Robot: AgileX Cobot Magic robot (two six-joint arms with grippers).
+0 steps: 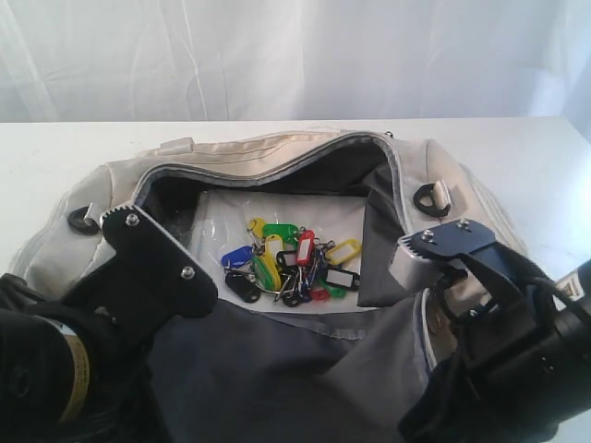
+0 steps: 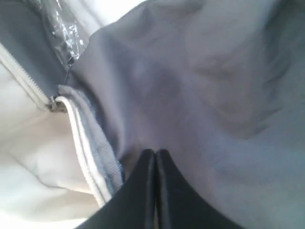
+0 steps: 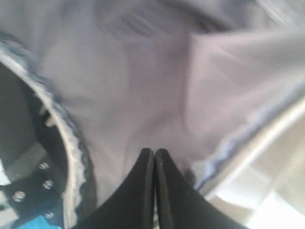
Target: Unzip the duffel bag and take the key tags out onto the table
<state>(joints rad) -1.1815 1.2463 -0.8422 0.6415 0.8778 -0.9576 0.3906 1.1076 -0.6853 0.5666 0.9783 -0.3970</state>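
Observation:
The cream duffel bag (image 1: 277,152) lies unzipped on the white table (image 1: 517,148), its mouth wide open. The bright key tags (image 1: 291,268) sit in a bunch on its floor. The near flap (image 1: 277,369) is folded toward me, grey lining up. My left gripper (image 2: 156,151) is shut, tips pinched into that lining beside the zipper edge (image 2: 83,143). My right gripper (image 3: 155,150) is shut the same way on the lining near the bag's right rim (image 3: 71,143). In the exterior view the left wrist (image 1: 152,263) and right wrist (image 1: 452,245) flank the opening; their fingertips are hidden there.
A clear plastic sheet (image 1: 277,208) lies under the tags inside the bag. Black D-rings (image 1: 427,198) sit at the bag's ends. A white curtain (image 1: 295,55) hangs behind the table. Bare tabletop shows to the left and right of the bag.

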